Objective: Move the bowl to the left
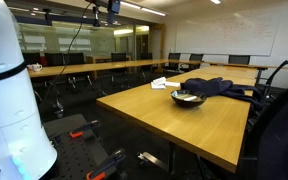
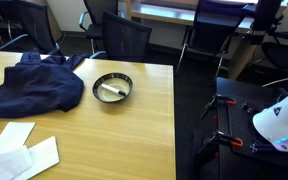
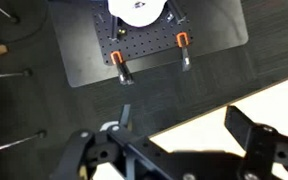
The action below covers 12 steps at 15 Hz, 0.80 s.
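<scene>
My end effector [image 3: 182, 140] hangs with its fingers spread wide and nothing between them. The wrist view looks down on the robot's mounting plate [image 3: 84, 50], so I judge I am well apart from the work. The bowl [image 2: 112, 88] sits on the bench [image 2: 134, 140], near the bench's 12 o'clock edge in an exterior view. A dark cloth [image 2: 29, 85] lies just beside it at 9 o'clock, and the bench's end is at 3 o'clock. The bowl looks shallow, stiff and light, probably slick on the smooth wood, and a small white item [image 2: 109, 92] lies loose inside it. I would pinch the rim at 3 o'clock, one finger inside. Toward 6 o'clock lies bare wood, with the papers [image 2: 19, 150] off at 7 o'clock. That looks like the roomiest way to go, keeping the bowl level.
</scene>
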Available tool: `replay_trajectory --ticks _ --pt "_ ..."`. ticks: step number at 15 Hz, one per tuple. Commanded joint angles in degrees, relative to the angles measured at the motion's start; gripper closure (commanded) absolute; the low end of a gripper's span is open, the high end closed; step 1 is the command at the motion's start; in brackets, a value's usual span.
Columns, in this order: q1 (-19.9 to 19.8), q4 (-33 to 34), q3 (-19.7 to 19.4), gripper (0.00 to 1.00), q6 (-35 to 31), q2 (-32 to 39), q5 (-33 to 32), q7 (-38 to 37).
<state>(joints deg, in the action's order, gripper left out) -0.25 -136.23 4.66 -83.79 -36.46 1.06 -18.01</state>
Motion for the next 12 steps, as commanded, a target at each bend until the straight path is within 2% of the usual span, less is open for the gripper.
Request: replay_trajectory --ticks 1,5,7,9,10,12 --pt "-0.6 0.1 0.5 0.0 0.1 0.0 0.2 0.3" --pt "-0.8 0.8 0.1 0.0 -2.4 3.0 0.5 0.6" --pt "-0.6 1.3 -0.9 0.0 -6.5 6.3 1.4 1.9" --pt "-0.8 1.4 -1.8 0.0 -14.9 10.5 2.4 1.7" --pt "-1.0 1.8 -3.2 0.0 -19.8 13.4 6.1 0.4" --pt "0.1 3.5 -6.2 0.0 -24.5 20.0 11.3 8.0"
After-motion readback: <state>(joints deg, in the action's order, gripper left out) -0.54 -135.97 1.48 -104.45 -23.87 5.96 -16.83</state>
